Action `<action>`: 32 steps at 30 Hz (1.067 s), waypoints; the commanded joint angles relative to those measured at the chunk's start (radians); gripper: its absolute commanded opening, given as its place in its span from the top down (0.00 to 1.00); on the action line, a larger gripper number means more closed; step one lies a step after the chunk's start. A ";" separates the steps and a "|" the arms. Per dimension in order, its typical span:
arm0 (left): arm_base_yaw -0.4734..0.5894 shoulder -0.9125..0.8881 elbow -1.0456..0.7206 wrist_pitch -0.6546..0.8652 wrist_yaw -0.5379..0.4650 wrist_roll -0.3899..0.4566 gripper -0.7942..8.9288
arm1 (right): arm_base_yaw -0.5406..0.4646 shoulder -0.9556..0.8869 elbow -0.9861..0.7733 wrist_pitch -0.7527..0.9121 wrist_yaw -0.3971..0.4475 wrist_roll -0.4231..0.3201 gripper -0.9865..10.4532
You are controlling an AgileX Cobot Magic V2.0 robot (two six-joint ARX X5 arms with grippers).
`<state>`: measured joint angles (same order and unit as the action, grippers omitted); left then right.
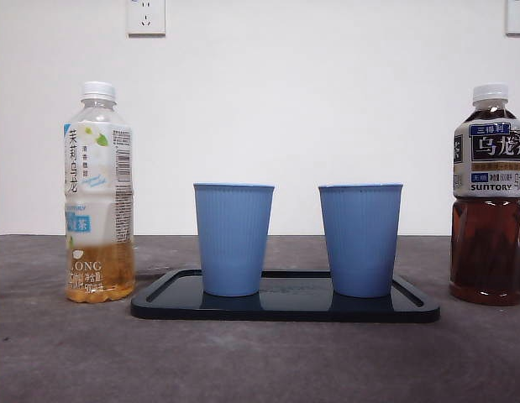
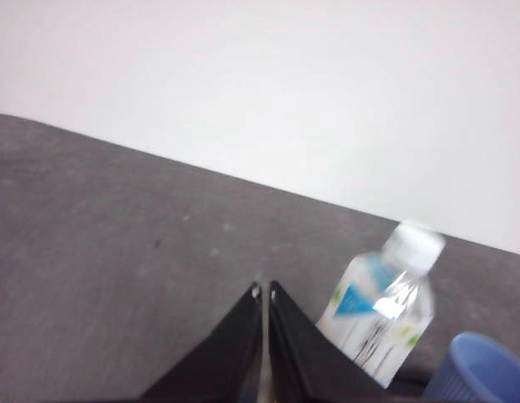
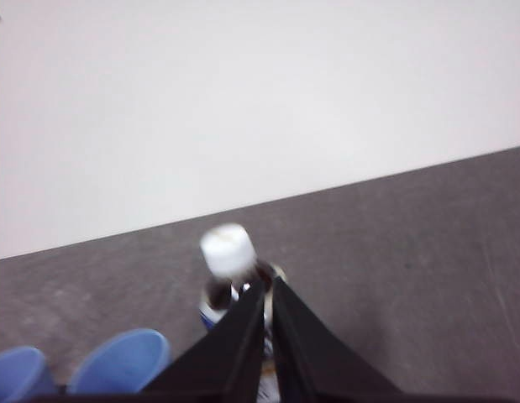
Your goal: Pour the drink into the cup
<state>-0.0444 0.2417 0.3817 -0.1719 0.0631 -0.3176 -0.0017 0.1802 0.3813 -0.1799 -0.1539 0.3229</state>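
Two blue ribbed cups, the left cup (image 1: 233, 238) and the right cup (image 1: 360, 239), stand upright on a black tray (image 1: 285, 307). A jasmine tea bottle (image 1: 99, 195) with a white cap, about a quarter full of pale tea, stands left of the tray. A dark oolong tea bottle (image 1: 488, 197) with a white cap stands at the right. My left gripper (image 2: 264, 293) is shut and empty, above the table beside the jasmine bottle (image 2: 382, 306). My right gripper (image 3: 266, 284) is shut and empty, in front of the oolong bottle (image 3: 228, 260). Neither gripper shows in the front view.
The grey table (image 1: 75, 353) runs to a white wall with two power sockets (image 1: 146, 17). A blue cup rim (image 2: 482, 369) shows in the left wrist view; two blue cups (image 3: 121, 361) show in the right wrist view.
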 commanded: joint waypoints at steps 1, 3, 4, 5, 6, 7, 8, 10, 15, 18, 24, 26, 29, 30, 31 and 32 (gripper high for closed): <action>-0.003 0.094 0.148 -0.038 0.026 -0.009 0.91 | -0.001 0.079 0.117 -0.036 -0.031 0.004 0.90; -0.003 0.158 0.242 -0.091 0.037 0.002 0.91 | 0.000 0.132 0.193 -0.085 -0.056 -0.017 0.90; -0.003 0.199 0.304 -0.126 0.056 0.023 0.91 | 0.000 0.168 0.247 -0.126 -0.068 -0.036 0.90; -0.003 0.233 0.355 -0.156 0.069 0.039 0.91 | -0.001 0.197 0.291 -0.163 -0.080 -0.051 0.90; -0.003 0.261 0.396 -0.181 0.079 0.051 0.91 | -0.001 0.222 0.331 -0.197 -0.092 -0.066 0.90; -0.003 0.301 0.452 -0.218 0.105 0.072 0.91 | -0.001 0.252 0.376 -0.238 -0.109 -0.087 0.90; -0.003 0.331 0.493 -0.246 0.127 0.087 0.91 | 0.000 0.277 0.412 -0.272 -0.124 -0.106 0.90; -0.003 0.392 0.573 -0.294 0.191 0.106 0.91 | -0.001 0.332 0.491 -0.349 -0.182 -0.153 0.90; -0.031 0.497 0.681 -0.366 0.385 0.168 0.91 | 0.000 0.435 0.606 -0.483 -0.368 -0.261 0.90; -0.064 0.531 0.690 -0.414 0.432 0.214 0.91 | 0.014 0.453 0.615 -0.496 -0.395 -0.284 0.90; -0.115 0.561 0.690 -0.488 0.432 0.232 0.89 | 0.028 0.452 0.615 -0.503 -0.392 -0.309 0.90; -0.123 0.562 0.690 -0.486 0.432 0.232 0.87 | 0.033 0.452 0.615 -0.503 -0.385 -0.308 0.90; -0.130 0.562 0.690 -0.486 0.432 0.232 0.81 | 0.042 0.452 0.615 -0.504 -0.357 -0.308 0.90; -0.133 0.562 0.690 -0.486 0.432 0.232 0.77 | 0.045 0.452 0.615 -0.505 -0.349 -0.307 0.87; -0.135 0.562 0.690 -0.486 0.432 0.232 0.72 | 0.048 0.452 0.615 -0.505 -0.342 -0.308 0.83; -0.136 0.562 0.690 -0.486 0.432 0.232 0.67 | 0.050 0.452 0.615 -0.505 -0.340 -0.307 0.75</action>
<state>-0.1761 0.7979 1.0527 -0.6655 0.4896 -0.1013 0.0444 0.6292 0.9836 -0.6918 -0.4953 0.0231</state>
